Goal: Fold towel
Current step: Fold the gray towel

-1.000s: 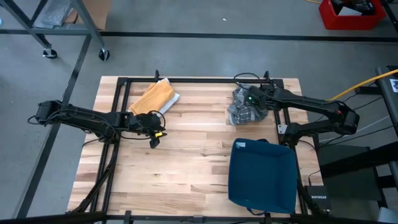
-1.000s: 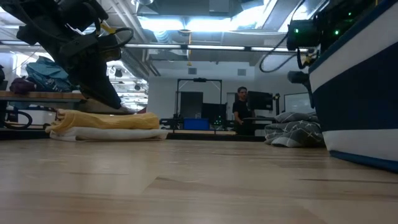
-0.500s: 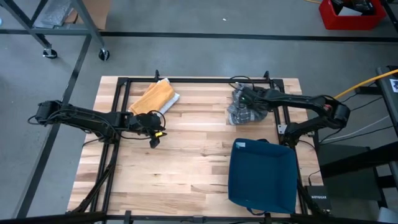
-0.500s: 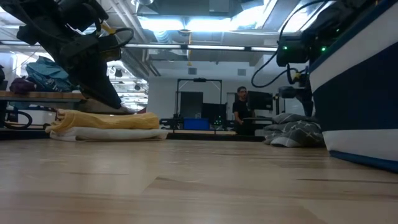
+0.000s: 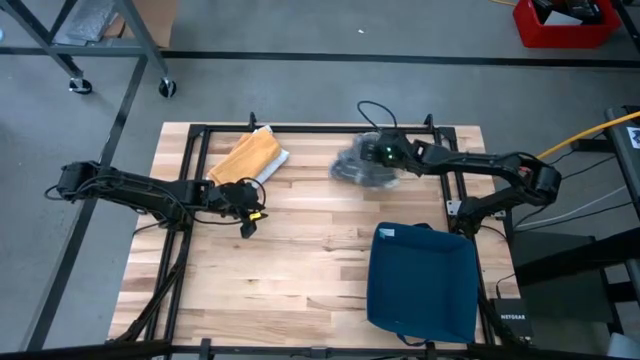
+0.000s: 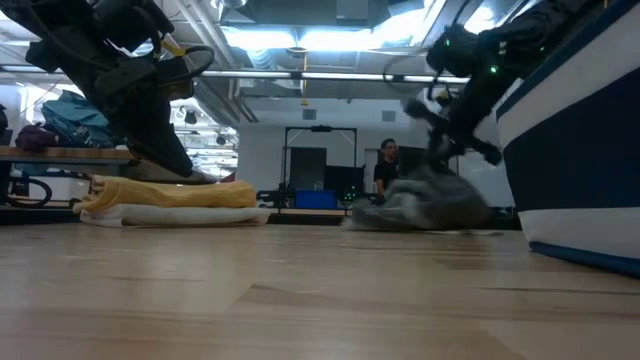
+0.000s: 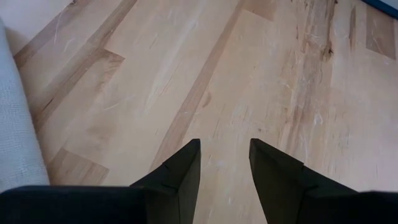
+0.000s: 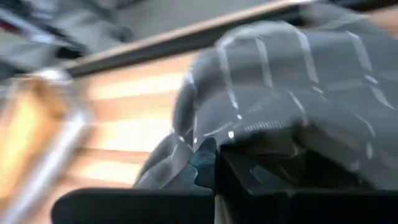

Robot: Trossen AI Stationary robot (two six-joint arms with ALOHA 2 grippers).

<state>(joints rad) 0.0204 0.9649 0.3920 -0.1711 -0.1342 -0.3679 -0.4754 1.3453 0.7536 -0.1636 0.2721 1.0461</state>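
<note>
Wooden table (image 5: 300,270) carries everything, taking the blue bin (image 5: 422,280) at its near right as landmark. Left of the bin, the left gripper (image 5: 248,222) hovers with fingers apart, empty. Beyond the bin, the right gripper (image 5: 372,160) is clamped on the grey towel (image 5: 358,170). Far left, a yellow towel (image 5: 250,155) lies folded.

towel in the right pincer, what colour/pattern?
Grey towel with a thin white grid of lines; clearest in the right wrist view, where the right pincer grips it.
</note>
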